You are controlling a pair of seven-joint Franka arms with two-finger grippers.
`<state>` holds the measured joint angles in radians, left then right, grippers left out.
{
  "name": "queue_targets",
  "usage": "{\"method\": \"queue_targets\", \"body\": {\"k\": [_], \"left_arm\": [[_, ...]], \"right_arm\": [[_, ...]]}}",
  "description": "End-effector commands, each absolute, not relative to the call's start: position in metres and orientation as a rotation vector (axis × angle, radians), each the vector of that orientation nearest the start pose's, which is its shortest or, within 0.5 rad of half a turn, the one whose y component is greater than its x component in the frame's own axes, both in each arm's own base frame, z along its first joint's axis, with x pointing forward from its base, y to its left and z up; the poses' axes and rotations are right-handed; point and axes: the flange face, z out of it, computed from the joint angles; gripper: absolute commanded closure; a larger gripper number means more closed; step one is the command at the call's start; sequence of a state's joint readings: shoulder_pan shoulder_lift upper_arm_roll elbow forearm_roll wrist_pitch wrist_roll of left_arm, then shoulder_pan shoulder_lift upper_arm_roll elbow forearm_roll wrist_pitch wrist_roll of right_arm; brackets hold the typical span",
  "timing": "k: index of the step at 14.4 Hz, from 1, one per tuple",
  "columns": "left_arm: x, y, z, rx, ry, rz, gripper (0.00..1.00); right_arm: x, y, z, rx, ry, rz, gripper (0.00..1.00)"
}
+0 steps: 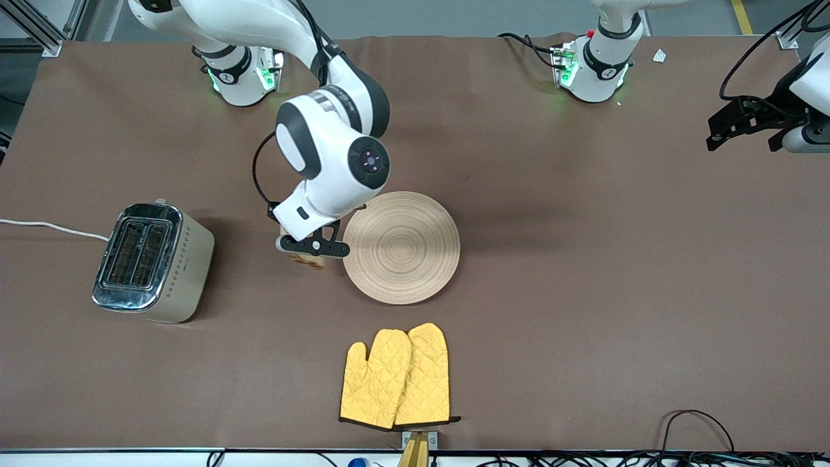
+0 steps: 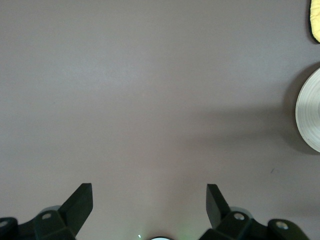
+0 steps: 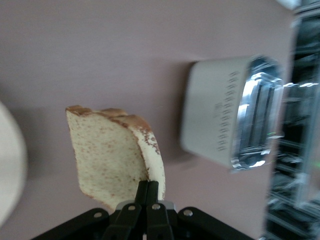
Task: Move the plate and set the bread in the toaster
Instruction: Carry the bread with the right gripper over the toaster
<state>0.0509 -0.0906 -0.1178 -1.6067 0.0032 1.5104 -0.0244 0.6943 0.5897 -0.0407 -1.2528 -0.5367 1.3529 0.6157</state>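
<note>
My right gripper (image 1: pixel 303 254) is shut on the bread (image 1: pixel 308 261) and holds it above the table between the plate (image 1: pixel 402 246) and the toaster (image 1: pixel 152 263). In the right wrist view the brown speckled slice (image 3: pixel 110 150) stands up from the closed fingers (image 3: pixel 148 192), with the cream toaster (image 3: pixel 220 120) and its chrome slots to one side and the plate's rim (image 3: pixel 10 160) at the edge. The round wooden plate lies bare at the table's middle. My left gripper (image 1: pixel 746 123) waits open and empty over the left arm's end of the table (image 2: pixel 150 200).
A pair of yellow oven mitts (image 1: pixel 395 379) lies nearer the front camera than the plate. The toaster's white cord (image 1: pixel 45 227) runs off the right arm's end of the table. The left wrist view shows the plate's edge (image 2: pixel 310 115) and a mitt corner (image 2: pixel 315 20).
</note>
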Motion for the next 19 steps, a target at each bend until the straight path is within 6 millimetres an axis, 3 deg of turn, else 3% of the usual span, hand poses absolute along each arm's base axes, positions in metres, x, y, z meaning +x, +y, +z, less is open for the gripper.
{"method": "queue_targets", "body": {"k": [1, 4, 7, 9, 13, 15, 19], "left_arm": [[0.521, -0.035, 0.657, -3.123, 0.066, -0.008, 0.00], [0.520, -0.036, 0.657, -3.123, 0.068, 0.007, 0.00], [0.520, -0.036, 0.659, -3.122, 0.068, 0.007, 0.00], [0.519, -0.037, 0.658, -3.122, 0.070, 0.012, 0.00], [0.519, -0.037, 0.658, -3.122, 0.070, 0.012, 0.00], [0.519, -0.037, 0.658, -3.122, 0.070, 0.012, 0.00], [0.519, -0.038, 0.658, -3.122, 0.072, 0.014, 0.00]], "right_arm": [[0.567, 0.346, 0.419, 2.221, 0.055, -0.044, 0.99], [0.571, 0.316, 0.451, 2.087, -0.030, -0.006, 1.00], [0.588, 0.266, 0.462, 1.907, -0.040, -0.078, 1.00], [0.605, 0.223, 0.464, 1.814, -0.080, -0.135, 1.00], [0.634, 0.134, 0.450, 1.804, -0.203, -0.232, 1.00], [0.643, 0.113, 0.441, 1.811, -0.219, -0.251, 1.00], [0.652, 0.112, 0.414, 1.816, -0.201, -0.234, 1.00]]}}
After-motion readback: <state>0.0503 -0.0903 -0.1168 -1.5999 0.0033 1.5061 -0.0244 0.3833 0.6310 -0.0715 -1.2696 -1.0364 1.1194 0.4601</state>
